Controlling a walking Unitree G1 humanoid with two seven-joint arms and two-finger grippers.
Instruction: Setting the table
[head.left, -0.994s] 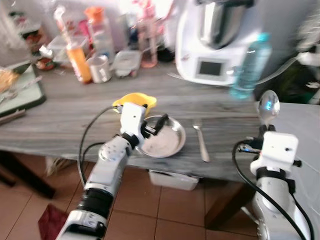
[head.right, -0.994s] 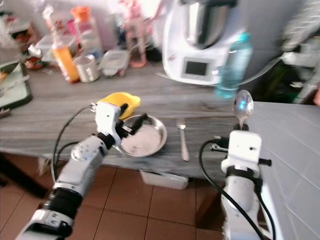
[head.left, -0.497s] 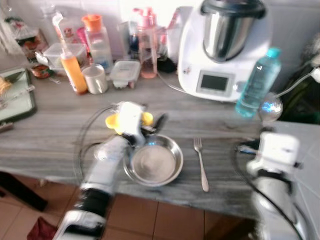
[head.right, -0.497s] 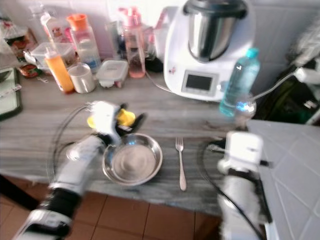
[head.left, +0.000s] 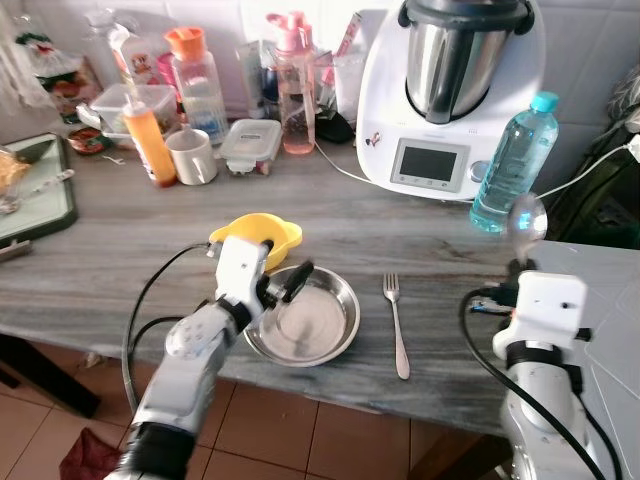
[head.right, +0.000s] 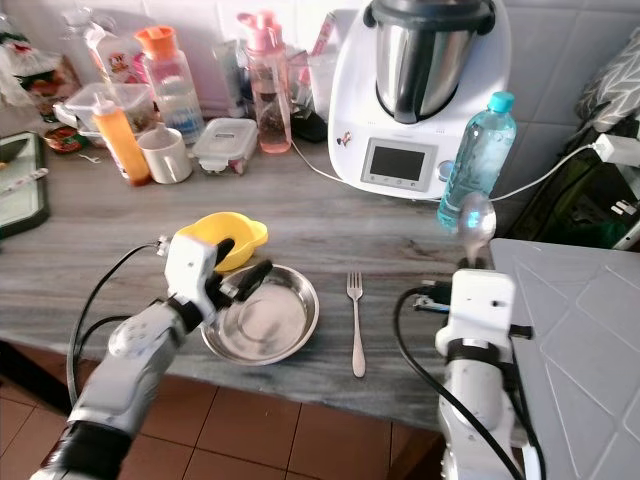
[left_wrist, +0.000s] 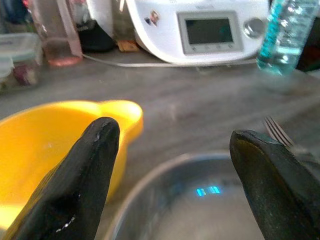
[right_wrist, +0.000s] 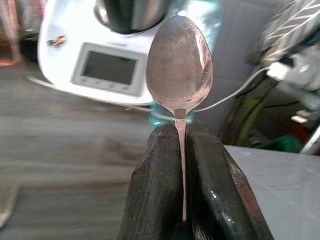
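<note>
Counter: you've got a grey wood-grain counter (head.left: 100, 260) in front of you, cluttered along the back wall.
Bowl: the metal bowl (head.left: 305, 325) sits near the front edge, pretty much dead centre, and looks to have nothing in it.
Fork: the fork (head.left: 396, 325) lies flat just to the right of the bowl, tines pointing toward the wall, not touching it.
Yellow bowl: a yellow bowl (head.left: 262, 232) is right behind the metal one, their rims touching or nearly so, hard to call.
Left gripper: your left gripper (left_wrist: 170, 150) hangs over the back-left rim of the metal bowl with its fingers spread wide, gripping nothing. One finger (left_wrist: 87, 165) is on the yellow bowl's side, the other is over toward the fork.
Right gripper: your right gripper (right_wrist: 182, 150) is up off the counter's right end, fingers clamped tight on the handle of a spoon (right_wrist: 179, 65).
Spoon: it stands upright, bowl end on top, well to the right of the fork and in front of the blue water bottle (head.left: 512, 160).
Back row: white kitchen machine (head.left: 455, 95), pink bottle (head.left: 292, 85), a small lidded container (head.left: 243, 145), a white mug (head.left: 192, 157), an orange sauce bottle (head.left: 150, 135).
Far left: a green tray (head.left: 40, 195) at the counter's edge.
</note>
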